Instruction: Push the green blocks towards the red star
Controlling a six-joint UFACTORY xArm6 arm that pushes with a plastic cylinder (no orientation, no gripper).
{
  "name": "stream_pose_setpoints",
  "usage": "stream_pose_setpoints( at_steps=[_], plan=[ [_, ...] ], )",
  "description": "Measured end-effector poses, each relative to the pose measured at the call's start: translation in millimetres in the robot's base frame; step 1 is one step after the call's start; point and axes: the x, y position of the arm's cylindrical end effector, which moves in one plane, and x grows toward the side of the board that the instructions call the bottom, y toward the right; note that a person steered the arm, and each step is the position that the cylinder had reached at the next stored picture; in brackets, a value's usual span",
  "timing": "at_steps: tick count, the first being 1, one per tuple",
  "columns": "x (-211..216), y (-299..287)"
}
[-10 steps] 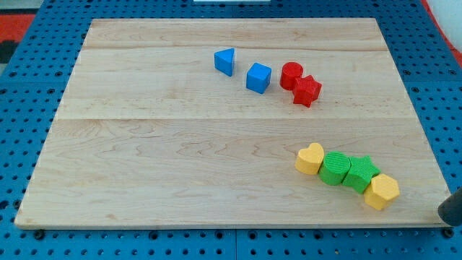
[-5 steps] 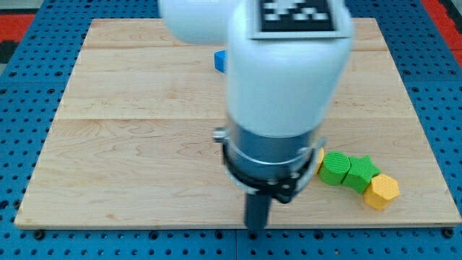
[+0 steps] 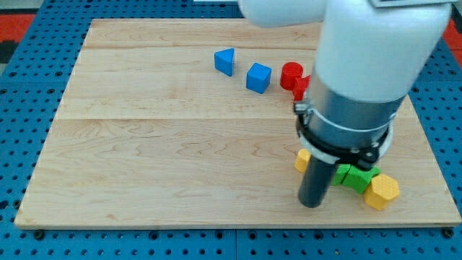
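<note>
My tip [image 3: 312, 204] rests on the bench [image 3: 144, 144], just left of the green blocks [image 3: 355, 178], partly hiding one of the two yellow blocks [image 3: 382, 191]. The red star [image 3: 299, 85] sits well above, mostly hidden.

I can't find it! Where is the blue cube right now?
The blue cube sits near the view's top, a little right of the middle of the wooden board, between the blue triangle on its left and the red cylinder on its right.
</note>
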Motion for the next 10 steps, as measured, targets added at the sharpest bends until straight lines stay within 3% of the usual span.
stream_pose_setpoints(
  at_steps=[3,4,5,6,9,10],
  plan=[
    [-76.1,46.6],
    [-77.4,23.7],
    [-22.1,13.9],
    [1.6,13.9],
    [-59.1,73.3],
    [-48.5,71.7]
  ],
)
